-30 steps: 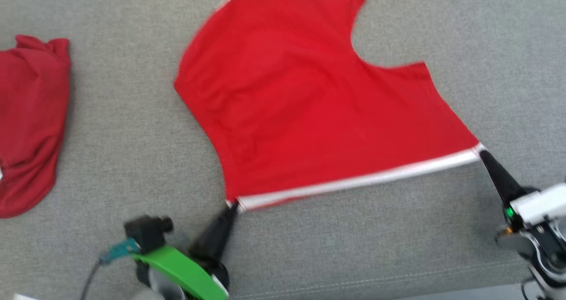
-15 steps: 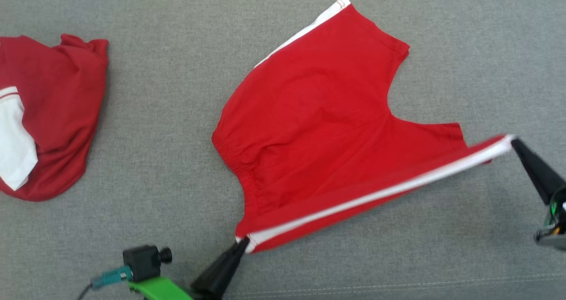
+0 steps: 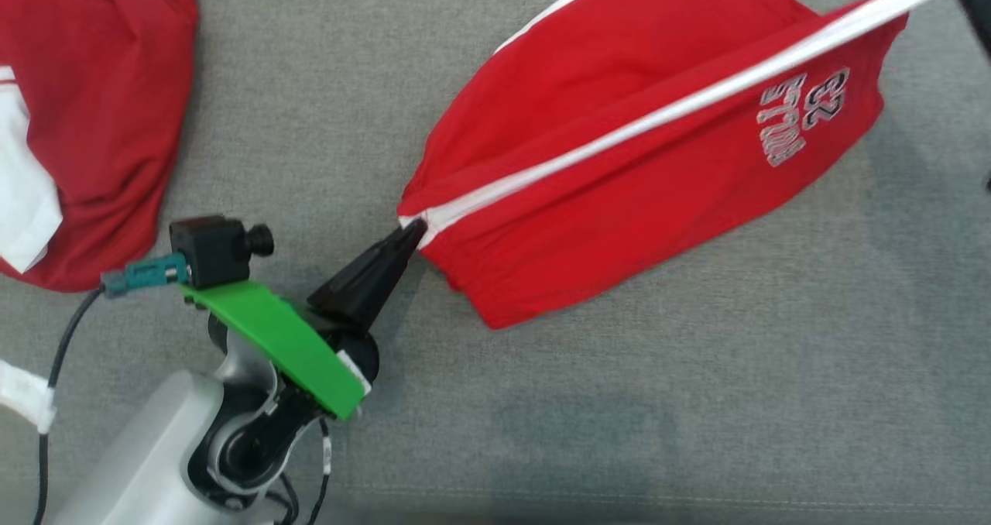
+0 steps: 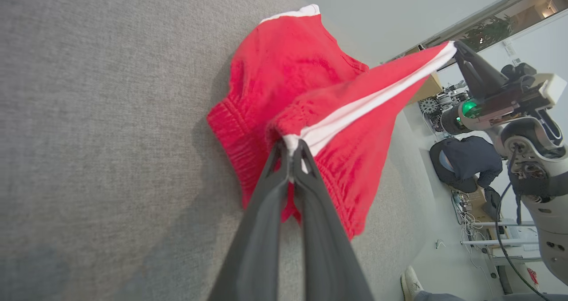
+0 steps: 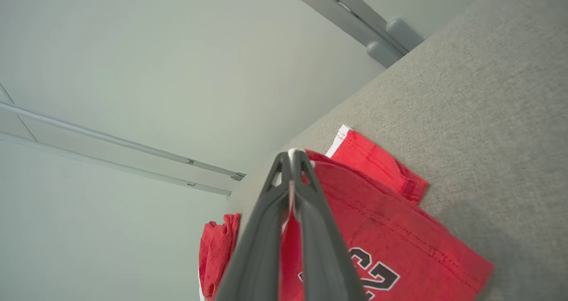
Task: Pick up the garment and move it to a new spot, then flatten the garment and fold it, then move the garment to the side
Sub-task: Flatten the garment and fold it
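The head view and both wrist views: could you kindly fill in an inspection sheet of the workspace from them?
Surface: grey woven fabric surface, with a seam along the near edge.
Job's things: red shorts with a white side stripe, printed lettering facing up; the stripe edge is lifted and stretched taut, the rest lies on the surface.
Clutter: crumpled dark red garment with a white patch, apart from the shorts.
Grippers: left gripper and right gripper are each shut on one end of the stripe.
Cables: black cable with a teal plug, running to the left wrist camera.
Surroundings: pale wall; person in dark clothing.
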You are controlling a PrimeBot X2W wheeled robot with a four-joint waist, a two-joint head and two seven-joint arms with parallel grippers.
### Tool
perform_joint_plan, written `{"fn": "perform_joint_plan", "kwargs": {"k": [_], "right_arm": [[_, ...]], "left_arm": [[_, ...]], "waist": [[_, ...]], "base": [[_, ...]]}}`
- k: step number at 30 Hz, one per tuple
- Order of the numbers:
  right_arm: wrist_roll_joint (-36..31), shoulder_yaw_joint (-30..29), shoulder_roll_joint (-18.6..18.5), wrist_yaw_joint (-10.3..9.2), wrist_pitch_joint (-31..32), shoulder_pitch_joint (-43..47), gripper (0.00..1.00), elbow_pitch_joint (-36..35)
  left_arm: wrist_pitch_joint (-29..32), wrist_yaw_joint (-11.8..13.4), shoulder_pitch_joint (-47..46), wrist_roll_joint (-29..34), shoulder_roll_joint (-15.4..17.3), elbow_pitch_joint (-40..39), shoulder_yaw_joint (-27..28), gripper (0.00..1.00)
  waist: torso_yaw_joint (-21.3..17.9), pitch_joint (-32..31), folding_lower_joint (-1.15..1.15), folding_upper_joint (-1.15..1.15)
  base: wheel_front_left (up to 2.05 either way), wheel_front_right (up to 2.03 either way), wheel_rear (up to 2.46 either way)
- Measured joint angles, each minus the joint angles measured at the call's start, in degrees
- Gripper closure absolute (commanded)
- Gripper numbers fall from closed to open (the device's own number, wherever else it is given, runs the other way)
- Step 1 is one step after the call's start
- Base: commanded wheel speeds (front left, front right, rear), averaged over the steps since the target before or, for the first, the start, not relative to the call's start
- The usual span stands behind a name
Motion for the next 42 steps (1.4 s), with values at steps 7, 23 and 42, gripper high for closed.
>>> {"fn": "perform_joint_plan", "kwargs": {"k": [7, 23, 42], "right_arm": [[-4.99, 1.09, -2.46, -1.34, 1.2, -9.74, 1.0, 3.41], [-13.08, 8.61, 3.16, -1.41, 1.79, -23.25, 1.0, 12.68], [-19.72, 13.13, 7.32, -1.47, 0.91, -28.67, 0.0, 24.95]], "left_arm": [[1.75, 1.18, -8.56, -0.69, -4.19, 1.9, 0.46, 1.0], [2.13, 1.74, -15.48, -2.48, -10.5, 9.44, 1.08, 1.0], [0.64, 0.4, -16.95, -2.61, -12.76, 15.39, 0.56, 0.0]], "waist": [[3.65, 4.84, 0.0, 0.0], [10.55, 10.82, 0.0, 0.0], [11.07, 8.94, 0.0, 0.0]], "base": [[0.0, 0.0, 0.0], [0.0, 0.0, 0.0], [0.0, 0.0, 0.0]]}}
